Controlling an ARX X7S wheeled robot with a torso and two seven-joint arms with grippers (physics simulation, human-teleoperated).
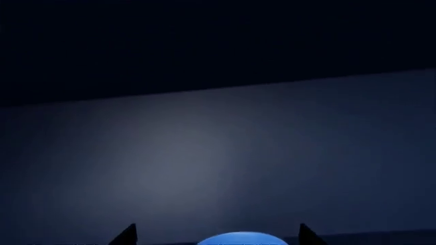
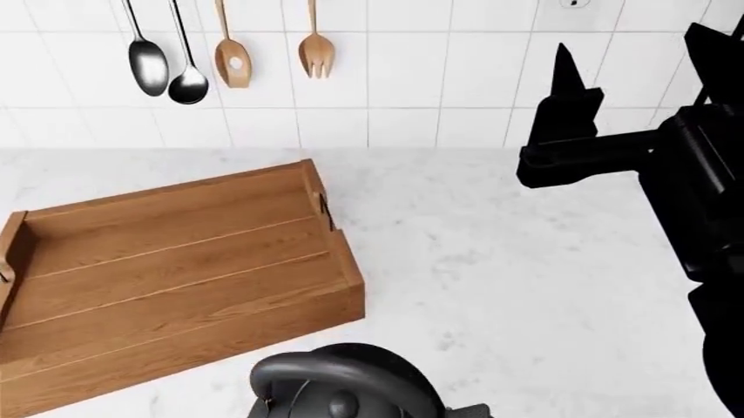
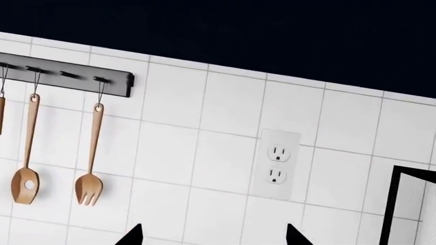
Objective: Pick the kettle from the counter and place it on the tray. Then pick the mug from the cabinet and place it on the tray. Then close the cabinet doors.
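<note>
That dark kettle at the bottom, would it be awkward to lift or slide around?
Probably manageable. The kettle has an arched top handle, which likely gives a firm hold. Its shiny body looks slippery, so gripping the sides seems riskier. Its body looks wide, so a push would likely slide it on the smooth counter rather than tip it.

Plank-grained wooden tray (image 2: 174, 261) on a smooth marble-look counter (image 2: 511, 287) — kettle (image 2: 343, 383) of dark metal, tiles (image 2: 407, 70) glossy.

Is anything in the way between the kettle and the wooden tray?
Nothing visible. The kettle sits on the counter just beside the tray's near corner, and the tray looks empty. Only its low wall must be cleared.
</note>
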